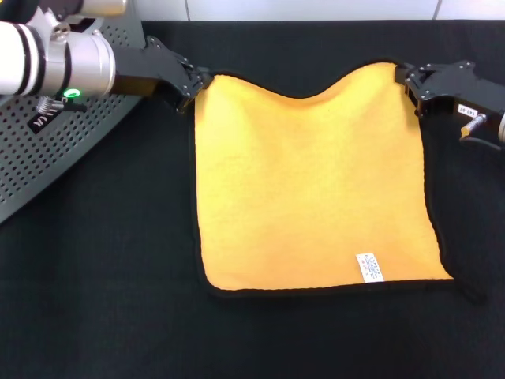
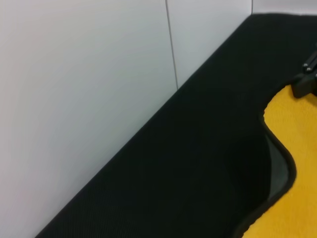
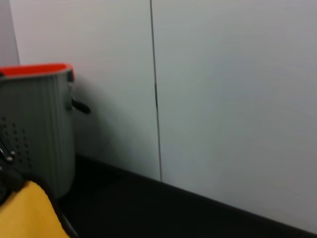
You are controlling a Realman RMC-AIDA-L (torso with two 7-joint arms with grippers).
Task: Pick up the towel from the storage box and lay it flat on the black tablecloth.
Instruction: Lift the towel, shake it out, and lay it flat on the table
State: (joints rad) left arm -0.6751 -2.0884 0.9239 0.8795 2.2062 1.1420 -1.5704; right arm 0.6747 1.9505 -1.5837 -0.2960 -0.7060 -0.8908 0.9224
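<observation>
The yellow-orange towel (image 1: pixel 316 185) lies spread on the black tablecloth (image 1: pixel 102 300), its white tag near the front edge. My left gripper (image 1: pixel 189 83) is shut on the towel's far left corner. On the far right corner my right gripper (image 1: pixel 414 87) is shut in the same way. Between the two held corners the far edge sags. The grey perforated storage box (image 1: pixel 47 158) stands at the far left, partly behind my left arm. A towel corner (image 2: pixel 297 163) shows in the left wrist view, and the towel (image 3: pixel 27 213) and box (image 3: pixel 37 134) in the right wrist view.
A white panelled wall (image 2: pixel 89 74) runs along the far edge of the tablecloth (image 2: pixel 188 163). In the right wrist view the box carries an orange-red rim (image 3: pixel 34 69). Bare black cloth lies in front of the towel and on both sides of it.
</observation>
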